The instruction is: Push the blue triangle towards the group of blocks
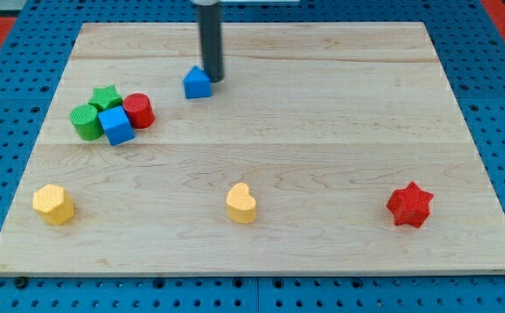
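Note:
The blue triangle (197,83) lies near the view's top, a little left of centre. My tip (213,80) stands right beside it, on its right side, touching or nearly touching. To the left and a little lower is the group of blocks: a green star (106,97), a green round block (85,123), a blue cube (116,125) and a red round block (138,111), packed together. A gap of bare wood separates the triangle from the red block.
A yellow hexagonal block (54,204) lies at the bottom left, a yellow heart (242,204) at the bottom centre, a red star (409,205) at the bottom right. The wooden board (339,130) rests on a blue pegboard surface.

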`<act>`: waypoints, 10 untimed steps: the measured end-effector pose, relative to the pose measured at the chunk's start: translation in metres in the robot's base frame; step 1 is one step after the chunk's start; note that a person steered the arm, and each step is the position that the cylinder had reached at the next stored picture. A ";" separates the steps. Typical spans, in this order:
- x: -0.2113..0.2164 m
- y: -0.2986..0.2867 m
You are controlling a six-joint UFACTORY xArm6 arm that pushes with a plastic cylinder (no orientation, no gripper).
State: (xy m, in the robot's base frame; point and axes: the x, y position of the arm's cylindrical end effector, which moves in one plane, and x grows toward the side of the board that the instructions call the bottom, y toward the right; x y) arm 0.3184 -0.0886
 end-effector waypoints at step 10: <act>0.051 -0.042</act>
